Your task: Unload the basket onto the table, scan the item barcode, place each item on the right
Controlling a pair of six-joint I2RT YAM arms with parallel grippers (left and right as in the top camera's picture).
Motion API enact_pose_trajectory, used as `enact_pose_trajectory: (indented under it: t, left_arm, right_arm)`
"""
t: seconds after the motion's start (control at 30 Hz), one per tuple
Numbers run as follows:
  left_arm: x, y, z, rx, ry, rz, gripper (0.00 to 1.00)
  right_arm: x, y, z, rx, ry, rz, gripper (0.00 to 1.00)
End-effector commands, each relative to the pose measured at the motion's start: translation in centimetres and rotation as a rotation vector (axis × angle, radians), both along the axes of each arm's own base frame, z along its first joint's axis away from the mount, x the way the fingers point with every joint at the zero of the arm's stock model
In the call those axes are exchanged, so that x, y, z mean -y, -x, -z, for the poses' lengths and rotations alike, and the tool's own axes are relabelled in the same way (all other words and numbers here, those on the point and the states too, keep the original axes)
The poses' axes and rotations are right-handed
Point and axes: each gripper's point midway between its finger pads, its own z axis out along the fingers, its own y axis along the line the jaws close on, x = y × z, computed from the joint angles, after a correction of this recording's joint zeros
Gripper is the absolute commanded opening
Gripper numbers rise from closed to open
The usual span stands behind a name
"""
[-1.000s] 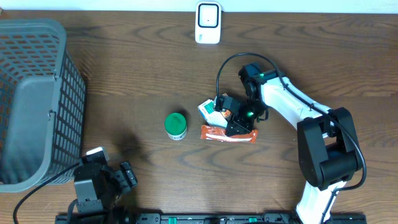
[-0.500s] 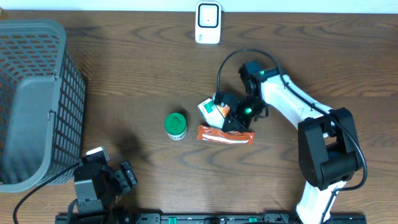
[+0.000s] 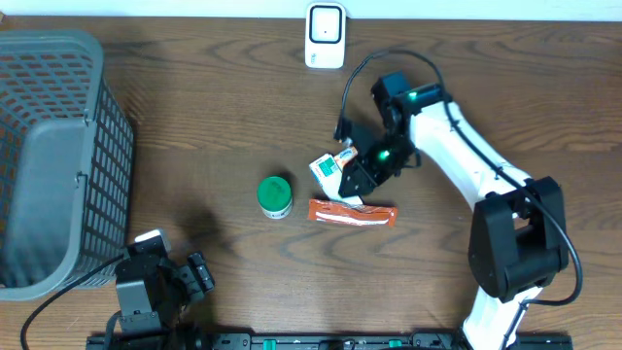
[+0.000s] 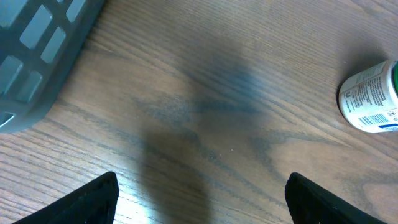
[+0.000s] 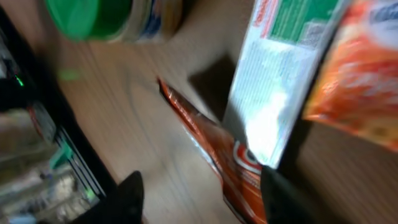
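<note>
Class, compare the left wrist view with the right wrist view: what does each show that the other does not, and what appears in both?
Only the left wrist view shows the corner of the grey basket and a barcode label on the side of the green-lidded jar. Only the right wrist view shows the orange packet lying on the wood and the white and green packet next to it. Both views show the green-lidded jar and the wooden table.
</note>
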Motion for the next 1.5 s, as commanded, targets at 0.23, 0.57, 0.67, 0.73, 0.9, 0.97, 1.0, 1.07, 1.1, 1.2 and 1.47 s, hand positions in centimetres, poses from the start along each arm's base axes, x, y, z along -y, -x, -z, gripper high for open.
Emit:
enact_pose_trajectory:
  t: [0.23,0.57,0.67,0.73,0.9,0.97,1.0,1.07,1.1,1.2,1.47]
  left_arm:
    - [0.1,0.0,-0.2,0.005,0.003,0.009,0.86]
    - [0.1,0.0,-0.2,0.005,0.003,0.01,0.86]
    - [0.1,0.0,-0.2,0.005,0.003,0.01,0.86]
    - [0.1,0.0,-0.2,0.005,0.003,0.01,0.86]
    - [0.1,0.0,-0.2,0.005,0.003,0.01,0.86]
    - [0.1,0.0,-0.2,0.005,0.003,0.01,0.86]
    - [0.2,0.0,-0.2,0.005,0.003,0.01,0.86]
    - [0.1,0.0,-0.2,0.005,0.003,0.01,0.86]
    - [0.1,0.0,-0.2,0.005,0.003,0.01,0.86]
    - [0.1,0.0,-0.2,0.005,0.003,0.009,0.86]
    - [0.1,0.0,-0.2,0.005,0.003,0.009,0.86]
  right_arm:
    - [0.2,3.0,5.2,0.073,0.154,-0.147,0.54]
    - [1.5,4.2,7.7,0.086,0.228,-0.173,0.35]
    - [1.7,5.0,8.1,0.068,0.236,-0.182,0.49]
    - [1.9,5.5,8.4,0.055,0.243,-0.188,0.56]
    - [2.4,6.9,9.2,0.029,0.262,-0.212,0.69]
    - [2.6,7.3,9.4,0.018,0.267,-0.217,0.74]
    - [2.7,7.5,9.5,0.014,0.269,-0.222,0.75]
    - [2.7,7.7,9.7,0.016,0.268,-0.225,0.73]
    - [2.6,7.8,9.8,0.017,0.267,-0.228,0.68]
    - [2.6,8.3,10.0,0.013,0.272,-0.241,0.49]
    - [2.3,8.6,10.2,0.027,0.29,-0.268,0.01]
